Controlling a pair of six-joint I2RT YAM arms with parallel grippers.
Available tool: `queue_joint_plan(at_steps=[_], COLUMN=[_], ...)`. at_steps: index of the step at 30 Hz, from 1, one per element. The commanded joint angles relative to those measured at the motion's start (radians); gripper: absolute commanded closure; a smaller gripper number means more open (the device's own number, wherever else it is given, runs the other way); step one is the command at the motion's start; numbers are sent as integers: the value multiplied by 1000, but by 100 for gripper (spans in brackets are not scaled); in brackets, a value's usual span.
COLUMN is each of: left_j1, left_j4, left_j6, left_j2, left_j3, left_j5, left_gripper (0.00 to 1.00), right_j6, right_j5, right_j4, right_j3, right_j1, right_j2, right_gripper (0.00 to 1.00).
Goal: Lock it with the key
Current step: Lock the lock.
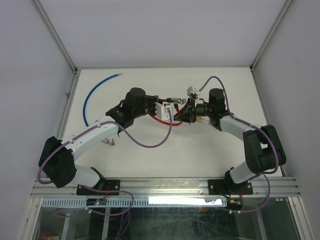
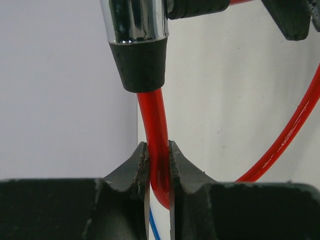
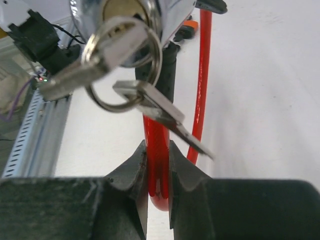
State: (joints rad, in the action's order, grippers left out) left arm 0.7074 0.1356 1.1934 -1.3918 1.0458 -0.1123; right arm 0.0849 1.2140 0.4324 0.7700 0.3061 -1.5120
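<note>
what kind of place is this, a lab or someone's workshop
Most likely a robotics lab test cell: a white table boxed in by plain white panels, a left arm and right arm bolted to an aluminium rail, and a red cable lock with keys as the test piece.

1. A blue cable (image 1: 88, 97) lay curved on the far left of the white surface (image 1: 200, 160), one end pointing toward the back wall.
2. An aluminium rail (image 1: 165, 186) ran along the surface's near edge.
3. Plain white panels (image 1: 30, 75) enclosed the surface on three sides.
</note>
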Motion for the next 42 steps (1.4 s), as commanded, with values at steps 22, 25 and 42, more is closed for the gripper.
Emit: queue_joint_plan(at_steps=[22, 25, 42], left_j1=[124, 137, 141], left_j4=[-588, -593, -593], left_j6=[122, 129, 122], left_j2=[-95, -95, -133], left_j3=[-316, -331, -337], left_j5=[199, 216, 288], left_gripper=[100, 100, 100], right_j6=[122, 125, 209], right_j5=[-313, -282, -223], right_j4=[371, 374, 276], right_j3=[-110, -115, -132], right_j1=[-5, -5, -12], right_j2=[-107, -109, -57], right_gripper=[100, 100, 64])
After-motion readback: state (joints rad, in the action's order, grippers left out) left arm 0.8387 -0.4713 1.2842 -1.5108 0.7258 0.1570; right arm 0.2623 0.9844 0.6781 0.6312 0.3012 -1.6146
